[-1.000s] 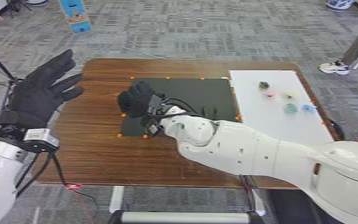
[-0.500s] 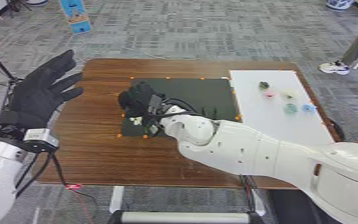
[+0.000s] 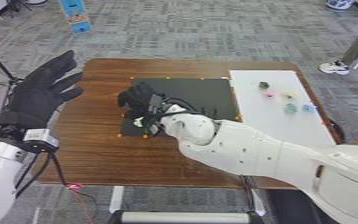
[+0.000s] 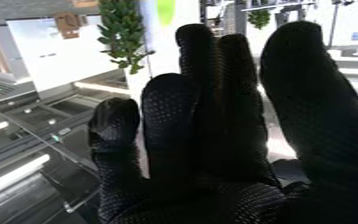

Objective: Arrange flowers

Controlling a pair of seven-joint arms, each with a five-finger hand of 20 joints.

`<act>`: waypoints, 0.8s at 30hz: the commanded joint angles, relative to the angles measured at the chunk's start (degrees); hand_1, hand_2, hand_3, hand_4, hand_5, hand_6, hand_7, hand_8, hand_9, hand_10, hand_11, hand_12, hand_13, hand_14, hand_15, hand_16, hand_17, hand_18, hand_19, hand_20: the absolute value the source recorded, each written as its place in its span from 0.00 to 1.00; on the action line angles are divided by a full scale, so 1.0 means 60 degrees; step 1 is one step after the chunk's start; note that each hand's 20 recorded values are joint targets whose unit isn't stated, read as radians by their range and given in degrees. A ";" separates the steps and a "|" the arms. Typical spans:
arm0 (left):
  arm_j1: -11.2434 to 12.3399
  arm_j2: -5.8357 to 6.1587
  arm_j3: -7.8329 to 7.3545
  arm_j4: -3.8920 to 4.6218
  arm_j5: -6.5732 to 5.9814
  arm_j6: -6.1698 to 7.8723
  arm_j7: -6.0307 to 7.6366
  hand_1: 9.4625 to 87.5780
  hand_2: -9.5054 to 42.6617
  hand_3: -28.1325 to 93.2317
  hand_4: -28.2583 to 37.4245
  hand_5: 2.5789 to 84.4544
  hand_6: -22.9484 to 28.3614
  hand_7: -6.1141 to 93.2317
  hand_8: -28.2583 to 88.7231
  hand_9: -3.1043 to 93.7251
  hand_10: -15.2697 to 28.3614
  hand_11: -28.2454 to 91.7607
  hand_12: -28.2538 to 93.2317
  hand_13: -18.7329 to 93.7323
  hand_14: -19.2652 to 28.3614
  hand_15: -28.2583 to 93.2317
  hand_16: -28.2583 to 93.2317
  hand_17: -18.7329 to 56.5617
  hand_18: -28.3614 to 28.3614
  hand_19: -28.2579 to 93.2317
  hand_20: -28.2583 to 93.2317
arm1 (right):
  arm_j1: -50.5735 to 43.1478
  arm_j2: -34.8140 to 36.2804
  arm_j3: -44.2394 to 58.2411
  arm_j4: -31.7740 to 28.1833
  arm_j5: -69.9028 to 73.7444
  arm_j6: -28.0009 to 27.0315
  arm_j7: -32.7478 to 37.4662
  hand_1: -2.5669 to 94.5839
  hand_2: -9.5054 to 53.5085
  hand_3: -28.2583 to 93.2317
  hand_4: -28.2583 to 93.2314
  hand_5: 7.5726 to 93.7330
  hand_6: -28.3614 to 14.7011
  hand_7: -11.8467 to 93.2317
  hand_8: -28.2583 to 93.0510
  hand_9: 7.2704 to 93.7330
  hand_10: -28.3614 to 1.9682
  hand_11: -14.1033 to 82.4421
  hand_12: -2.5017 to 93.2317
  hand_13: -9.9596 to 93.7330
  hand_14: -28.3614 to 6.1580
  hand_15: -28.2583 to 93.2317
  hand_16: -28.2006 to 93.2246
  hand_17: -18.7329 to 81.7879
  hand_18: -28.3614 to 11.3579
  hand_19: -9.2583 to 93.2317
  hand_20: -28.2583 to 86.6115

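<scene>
"Where are the flowers, from where you're standing?"

"On the white sheet point(image 3: 262, 120), over on the robot's right: a dark green one point(image 3: 263, 85), a pink one point(image 3: 270, 94), a yellowish one point(image 3: 289, 95), a teal one point(image 3: 290, 108) and a blue one point(image 3: 309, 108), all small and roundish. There's a small pale thing point(image 3: 138, 122) by the right hand point(image 3: 137, 97), too; touching or not, I can't tell."

"And the hands?"

"Right one's over the black mat point(image 3: 198, 92), fingers mostly curled. Left hand point(image 3: 38, 90) is spread wide, beyond the tabletop point(image 3: 87, 160)."

"What's in the wrist view?"

"Nubbly black glove fabric, leafy greenery point(image 4: 122, 30), bright strip lights point(image 4: 15, 176)."

"And the furniture?"

"Brown wood, rounded far corners, orange markers point(image 3: 119, 135) round the mat, patchy grey carpet point(image 3: 193, 30) below."
</scene>
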 commanded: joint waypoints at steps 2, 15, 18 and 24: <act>0.0442 -0.0296 -0.0349 -0.0185 -0.0011 -0.0031 0.0011 0.16 0.02 0.77 0.00 0.25 0.46 0.22 0.17 0.22 0.53 0.33 0.41 0.30 0.66 0.32 0.27 0.06 0.90 0.53 0.27 | -0.0878 0.1318 0.1700 -0.1794 -0.0917 -0.1612 0.0289 0.42 0.00 0.95 0.00 0.41 0.69 0.38 0.11 0.61 0.64 0.49 0.31 0.66 0.60 0.89 0.52 0.49 0.23 0.93 0.76; 0.0565 -0.0656 -0.0361 -0.0177 -0.0033 -0.0104 -0.0013 0.15 0.00 0.78 0.00 0.24 0.46 0.22 0.17 0.21 0.52 0.33 0.40 0.30 0.66 0.30 0.28 0.06 0.90 0.53 0.28 | -0.4020 0.4183 0.5142 -0.4145 -0.0230 -0.1387 0.1017 0.43 0.02 0.92 0.01 0.40 0.64 0.30 0.13 0.70 0.63 0.49 0.43 0.71 0.57 0.89 0.52 0.53 0.20 0.99 0.74; 0.0770 -0.0791 -0.0466 -0.0246 -0.0032 -0.0050 0.0010 0.15 0.01 0.78 0.00 0.24 0.46 0.21 0.17 0.21 0.53 0.32 0.40 0.30 0.67 0.30 0.28 0.06 0.91 0.53 0.28 | -0.5003 0.4714 0.6136 -0.4153 -0.0510 -0.0496 0.1482 0.39 0.00 0.91 0.00 0.46 0.66 0.33 0.13 0.61 0.60 0.48 0.28 0.66 0.55 0.88 0.50 0.50 0.22 0.96 0.73; 0.0950 -0.1003 -0.0461 -0.0291 -0.0021 0.0034 0.0067 0.15 0.01 0.77 0.00 0.24 0.47 0.21 0.17 0.21 0.53 0.32 0.40 0.30 0.67 0.30 0.28 0.06 0.92 0.53 0.28 | -0.5790 0.5353 0.7053 -0.3312 -0.1241 0.1050 0.2438 0.58 0.00 0.65 0.00 0.50 0.66 0.35 0.12 0.56 0.62 0.43 0.25 0.64 0.57 0.88 0.50 0.49 0.23 0.94 0.74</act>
